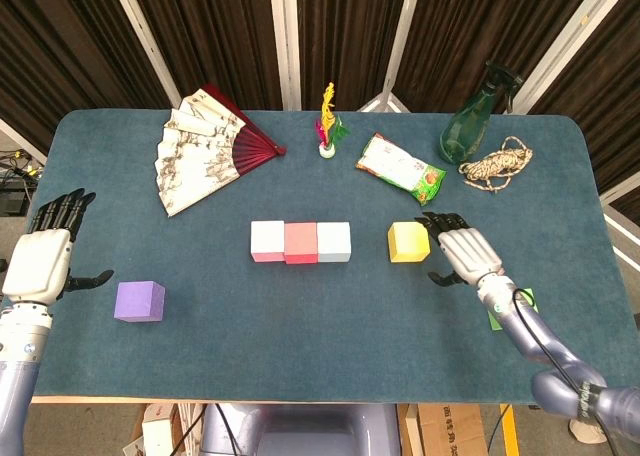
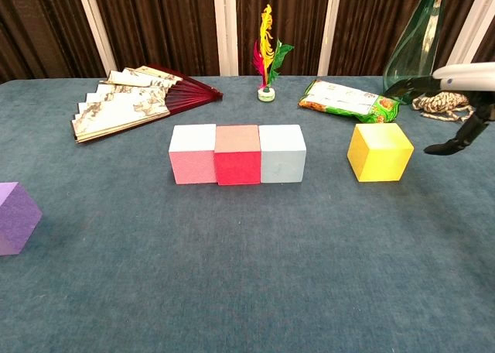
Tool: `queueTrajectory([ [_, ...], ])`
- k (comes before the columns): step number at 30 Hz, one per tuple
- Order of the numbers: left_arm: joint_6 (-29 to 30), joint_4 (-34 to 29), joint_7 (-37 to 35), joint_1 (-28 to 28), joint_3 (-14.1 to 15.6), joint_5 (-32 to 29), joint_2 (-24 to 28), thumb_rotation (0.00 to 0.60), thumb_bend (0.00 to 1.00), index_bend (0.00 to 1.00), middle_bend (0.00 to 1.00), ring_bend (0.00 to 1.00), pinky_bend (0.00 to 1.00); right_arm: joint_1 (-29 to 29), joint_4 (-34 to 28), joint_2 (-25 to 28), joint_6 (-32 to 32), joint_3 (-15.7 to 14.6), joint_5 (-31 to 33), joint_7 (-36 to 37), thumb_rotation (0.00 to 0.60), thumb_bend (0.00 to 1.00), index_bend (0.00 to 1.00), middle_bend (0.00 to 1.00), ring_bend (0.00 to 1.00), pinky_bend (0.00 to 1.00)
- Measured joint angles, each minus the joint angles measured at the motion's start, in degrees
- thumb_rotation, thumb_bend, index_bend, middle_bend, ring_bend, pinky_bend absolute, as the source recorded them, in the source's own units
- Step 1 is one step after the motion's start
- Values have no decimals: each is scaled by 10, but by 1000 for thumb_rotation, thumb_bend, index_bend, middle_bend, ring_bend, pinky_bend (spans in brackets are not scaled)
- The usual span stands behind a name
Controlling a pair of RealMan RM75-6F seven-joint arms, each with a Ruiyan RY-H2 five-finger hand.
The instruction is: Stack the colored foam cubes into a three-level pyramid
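Foam cubes sit scattered on the blue table (image 1: pixel 200 346) as the right hand (image 1: pixel 462 253), fingers spread and holding nothing, hovers just beside the yellow cube (image 1: pixel 408 242), near but apart from it. Across the table the left hand (image 1: pixel 42 259) is likewise empty with fingers extended, near the purple cube (image 1: pixel 139 301), while a pink cube (image 1: pixel 267 241), red cube (image 1: pixel 300 242) and pale blue cube (image 1: pixel 334 241) stand touching in a row at centre. A green cube (image 1: pixel 512 311) lies partly hidden behind the right forearm; a paper fan (image 1: pixel 205 151), snack packet (image 1: pixel 400 168), green bottle (image 1: pixel 470 121) and coiled rope (image 1: pixel 497 165) line the far edge.
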Motion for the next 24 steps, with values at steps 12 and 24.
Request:
queueTrajectory([
  [12, -16, 8, -7, 6, -10, -9, 2, 600, 120, 0, 9, 0, 18, 49, 51, -48, -18, -5, 50, -34, 600, 324, 0, 0, 0, 0],
  [24, -30, 19, -9, 9, -18, -17, 2, 600, 121, 0, 9, 0, 18, 82, 95, -78, -33, -21, 103, -58, 600, 324, 0, 0, 0, 0],
])
